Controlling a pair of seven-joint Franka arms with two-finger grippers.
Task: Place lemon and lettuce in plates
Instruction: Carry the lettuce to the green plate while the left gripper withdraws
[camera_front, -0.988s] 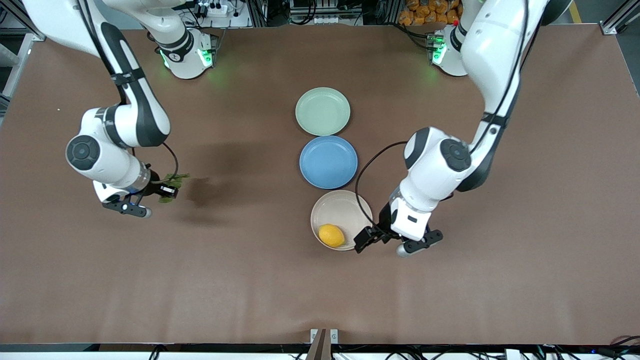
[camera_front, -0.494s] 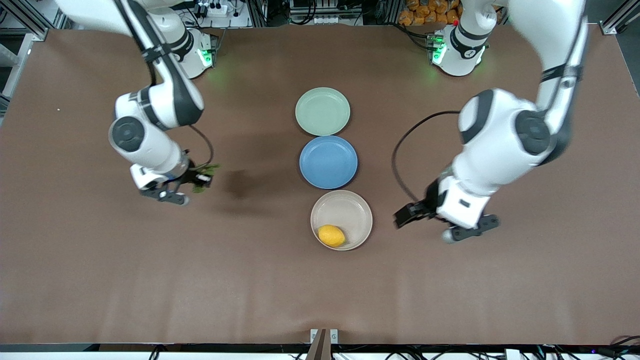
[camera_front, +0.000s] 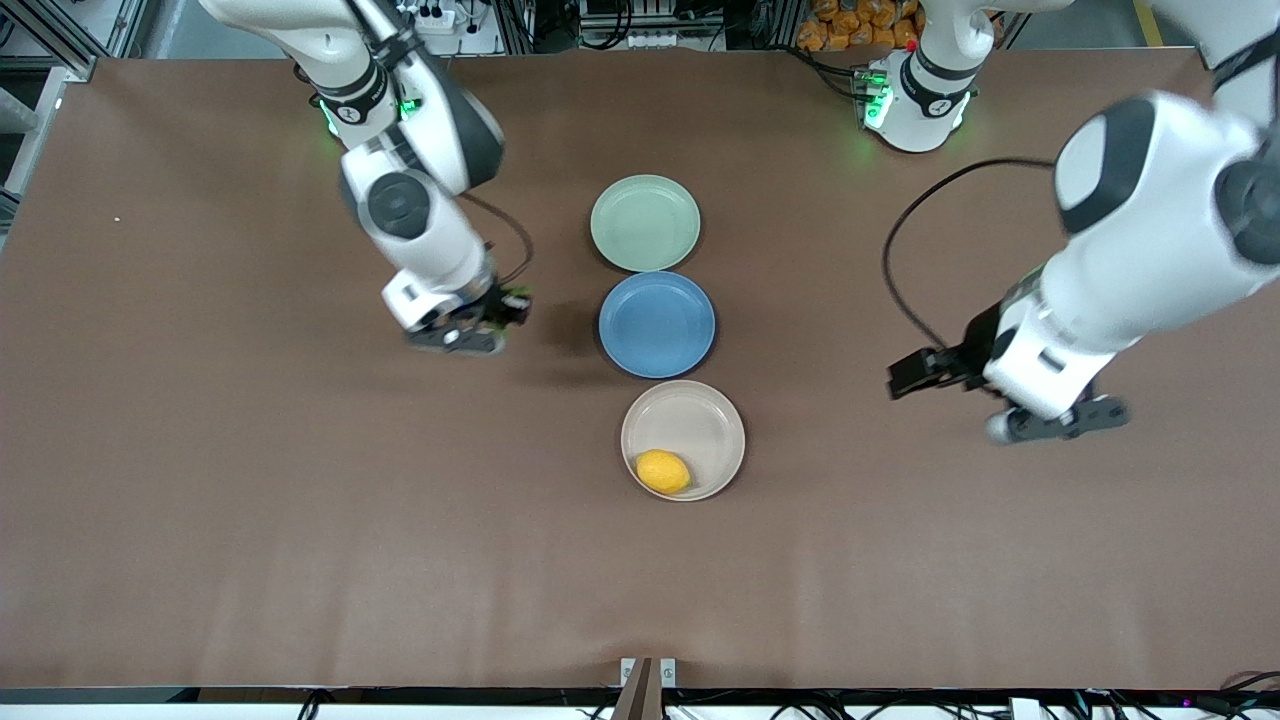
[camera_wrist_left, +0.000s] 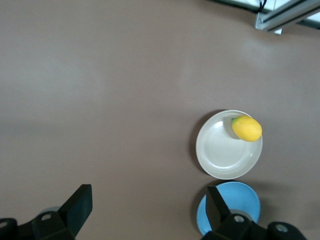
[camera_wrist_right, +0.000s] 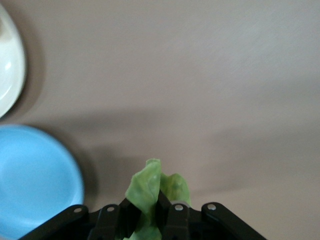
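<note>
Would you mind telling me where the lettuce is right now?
The lettuce is pinched in the right tool, up over bare table beside the blue plate, toward the right arm's end.

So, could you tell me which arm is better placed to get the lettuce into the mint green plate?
The right. Its gripper already holds the lettuce over the table beside the blue plate, close to the mint green plate. The left gripper is open and empty, off toward its own end.
</note>
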